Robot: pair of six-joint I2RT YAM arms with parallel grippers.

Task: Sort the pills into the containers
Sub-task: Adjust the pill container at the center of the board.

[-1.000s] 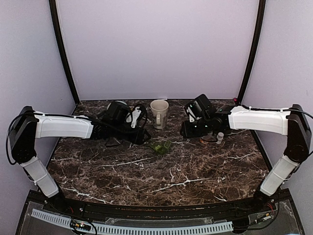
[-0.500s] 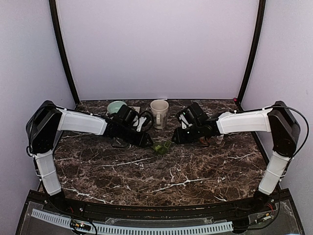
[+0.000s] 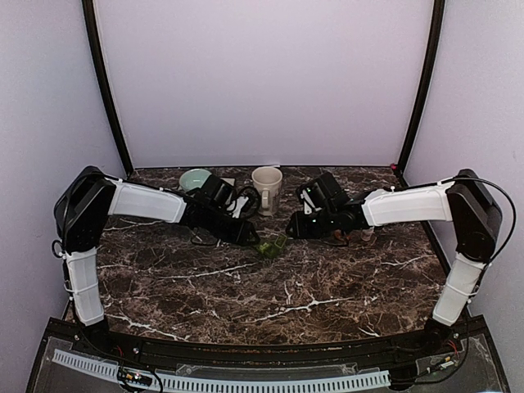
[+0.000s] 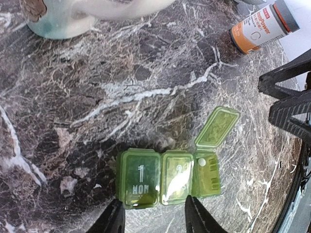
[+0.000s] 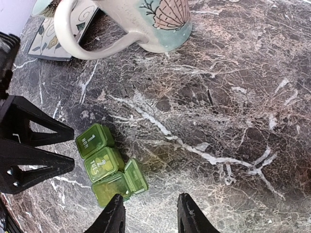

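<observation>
Green translucent plastic, the small rectangular pill box lies on the dark, white-veined marble table just ahead of the left claw. That claw's two black fingers stand apart with nothing between them, their tips at the box's near edge; whether they touch it cannot be told. Two of the box's compartments are closed, marked "1 MON" and "2 TUES". The third, off to this claw's right, has its lid flipped up, and one small round white pill sits inside.

From the other side, the right claw also has its fingers spread and empty. The box lies just ahead of it and slightly to its left, with the open compartment nearest.

A cream ceramic mug with a shell picture stands well ahead of both claws. An orange plastic bottle with a dark cap lies far ahead of the left claw, to its right. A pale green round bowl sits behind that arm.
</observation>
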